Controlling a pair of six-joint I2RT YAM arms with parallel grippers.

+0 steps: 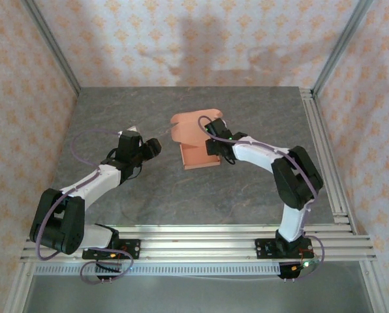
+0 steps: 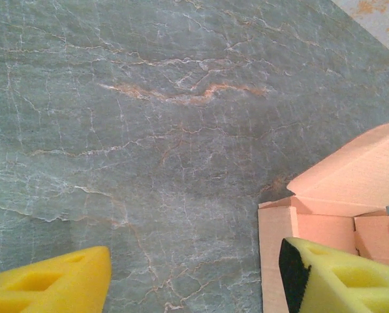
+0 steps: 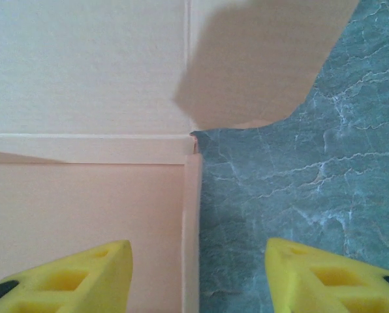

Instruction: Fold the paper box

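Paper box (image 1: pixel 194 153) of salmon-orange card lies half folded on the table, directly under my right gripper (image 1: pixel 215 145) and a little way to the right of my left gripper (image 1: pixel 153 147). Its base is flat, low side walls stand up, and a wide flap with rounded corners rises at the end far from me.

Through my right wrist camera the paper box (image 3: pixel 83 202) lies to the left of and ahead of my right gripper (image 3: pixel 198 277). One upright side wall runs between my two yellow fingers (image 3: pixel 109 287), with one finger over the box floor and the other over bare stone. Those fingers are spread apart and pinch nothing; whether either touches the card I cannot tell.

From my left wrist the paper box (image 2: pixel 351 176) sits ahead and to the right of my left gripper (image 2: pixel 194 287). Its open corner is just beside my right-hand finger (image 2: pixel 351 280), and the flap tilts up beyond. My left gripper is spread wide too and empty, with bare stone between its fingers.

The grey veined stone-look table (image 1: pixel 181 195) stretches around both grippers. The silver rails (image 1: pixel 201 236) carrying my bases lie behind them, and a patterned cream wall (image 1: pixel 181 39) stands beyond the box.
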